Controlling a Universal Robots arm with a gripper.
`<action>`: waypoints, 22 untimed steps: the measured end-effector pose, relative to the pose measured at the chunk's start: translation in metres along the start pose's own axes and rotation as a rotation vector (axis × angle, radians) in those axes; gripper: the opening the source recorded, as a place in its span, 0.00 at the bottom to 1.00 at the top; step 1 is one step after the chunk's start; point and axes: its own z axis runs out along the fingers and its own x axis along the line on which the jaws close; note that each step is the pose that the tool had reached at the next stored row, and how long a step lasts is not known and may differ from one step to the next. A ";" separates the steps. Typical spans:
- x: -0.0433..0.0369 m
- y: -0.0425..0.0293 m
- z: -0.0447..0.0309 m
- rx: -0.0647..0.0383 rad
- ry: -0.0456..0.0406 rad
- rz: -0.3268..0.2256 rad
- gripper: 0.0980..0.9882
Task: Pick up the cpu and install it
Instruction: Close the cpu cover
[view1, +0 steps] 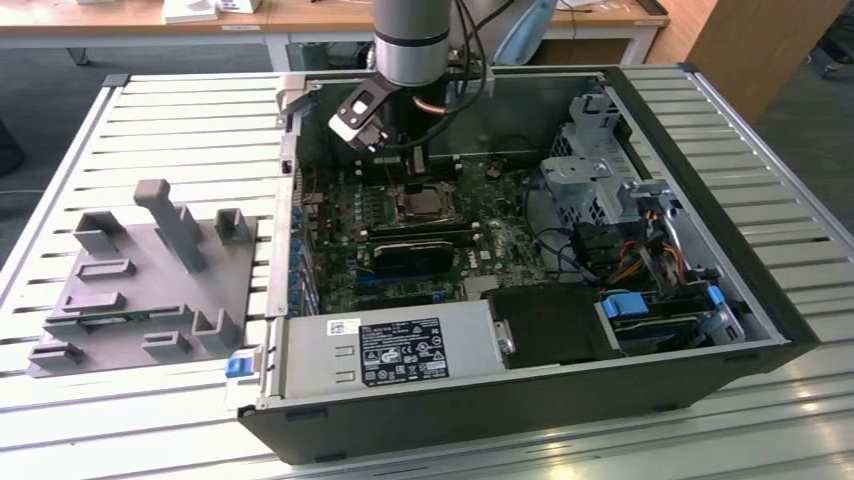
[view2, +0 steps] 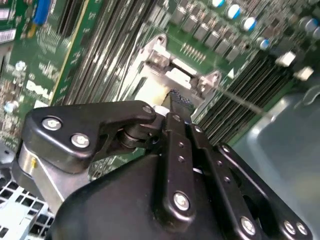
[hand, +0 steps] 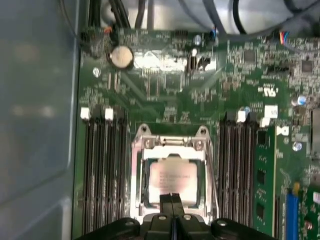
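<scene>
The cpu (hand: 172, 176), a flat square chip with a silver-grey top, lies flat inside the metal frame of the motherboard socket (hand: 137, 165). In the exterior view the cpu (view1: 427, 206) sits in the upper middle of the board inside the open computer case (view1: 747, 250). My gripper (hand: 173, 198) hangs straight over the chip's near edge, its two black fingers pressed together with nothing between them. In the second wrist view the closed fingertips (view2: 172, 96) point down at the socket frame (view2: 159, 52). I cannot tell whether the tips touch the chip.
Memory slots (hand: 102, 165) run along both sides of the socket. A drive cage (view1: 601, 165) and cables stand at the exterior view's right, the power supply (view1: 387, 350) in front. Grey fixture blocks (view1: 147, 270) sit on the slatted table at the exterior view's left.
</scene>
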 end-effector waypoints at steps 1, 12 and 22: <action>0.0000 -0.0014 0.0011 0.000 -0.0003 0.000 0.01; 0.0004 -0.0033 0.0148 0.000 -0.0043 0.000 0.01; 0.0004 0.0005 0.0182 0.000 -0.0044 0.000 0.01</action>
